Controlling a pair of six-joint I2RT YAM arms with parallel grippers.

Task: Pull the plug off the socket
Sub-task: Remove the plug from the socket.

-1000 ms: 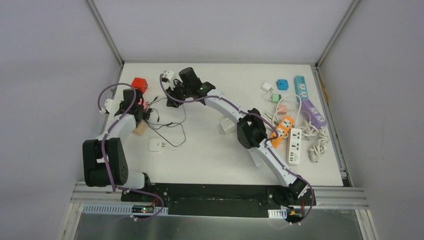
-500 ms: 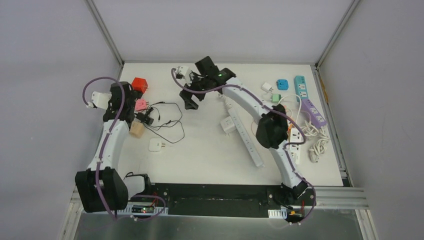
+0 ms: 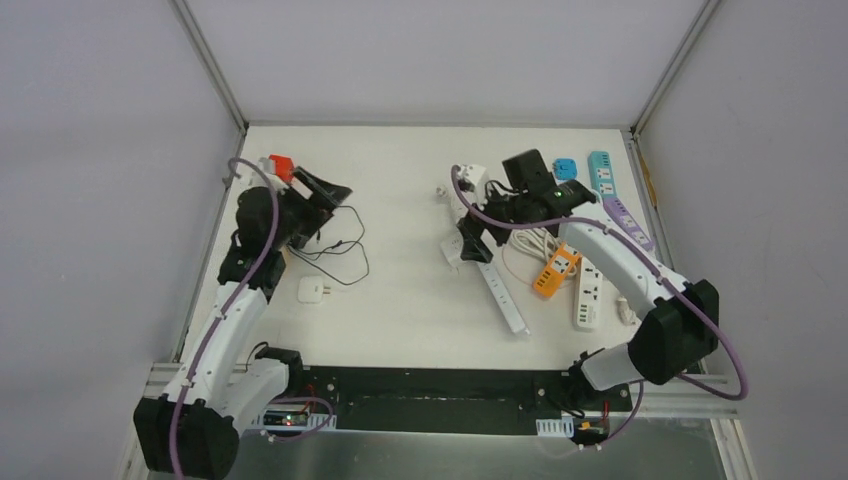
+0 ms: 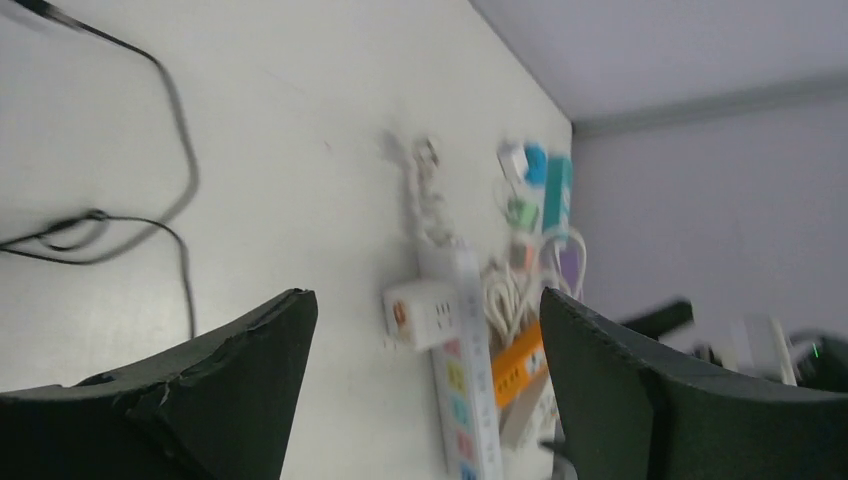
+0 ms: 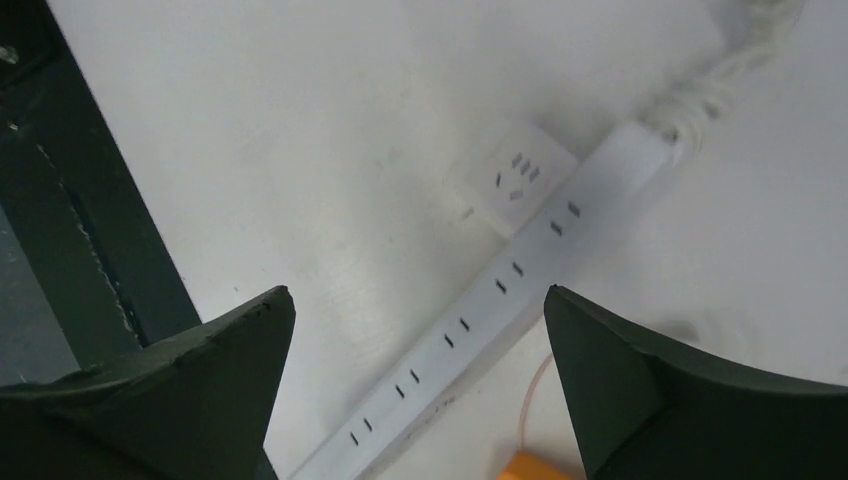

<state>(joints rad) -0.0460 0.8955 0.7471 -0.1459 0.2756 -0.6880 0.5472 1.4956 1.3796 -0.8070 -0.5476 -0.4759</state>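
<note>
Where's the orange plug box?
In the top view, the orange power strip lies right of centre, between the long white strip and a shorter white one.

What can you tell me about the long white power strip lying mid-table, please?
The power strip is a long, narrow bar of white plastic with slot pairs along its top, none holding a plug in the right wrist view. It lies flat and diagonal on the table, a twisted white cord leaving its far end, a white cube adapter against its side. The open right gripper hovers above, not touching.
</note>
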